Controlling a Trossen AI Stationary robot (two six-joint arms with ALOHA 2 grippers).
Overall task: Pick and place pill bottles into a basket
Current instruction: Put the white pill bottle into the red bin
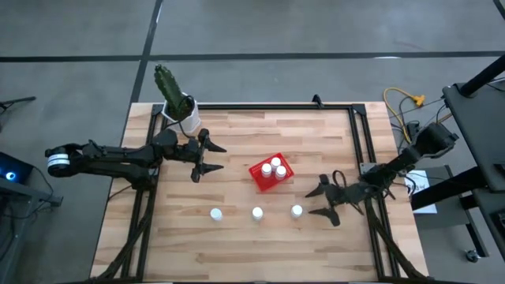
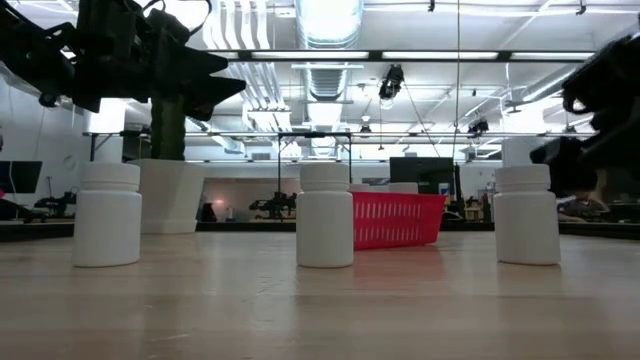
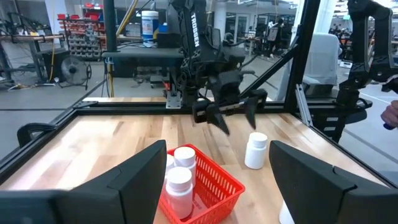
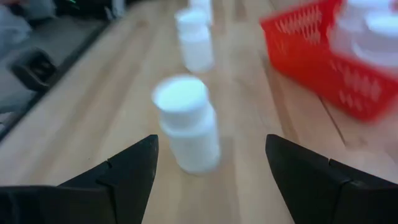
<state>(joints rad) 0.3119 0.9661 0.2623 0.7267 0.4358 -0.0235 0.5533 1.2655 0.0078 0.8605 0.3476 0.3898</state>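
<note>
Hovering with my right claw [image 1: 321,203] spread wide, I face a bottle [image 1: 297,211] just to its left, fingers apart from it and gripping nothing. That bottle is a smooth white cylinder with a round cap, standing upright on the pale wood-grain table [image 1: 237,252]. Two more bottles [image 1: 257,212] [image 1: 215,213] stand in a row with it further left, well apart, with bare planks between them. The red basket [image 1: 271,175], rectangular with mesh sides, sits near the table's middle, beyond the row, holding three bottles [image 1: 276,167]. My left claw [image 1: 205,158] hangs open left of the basket, empty. A black metal frame [image 1: 359,142] edges the table.
</note>
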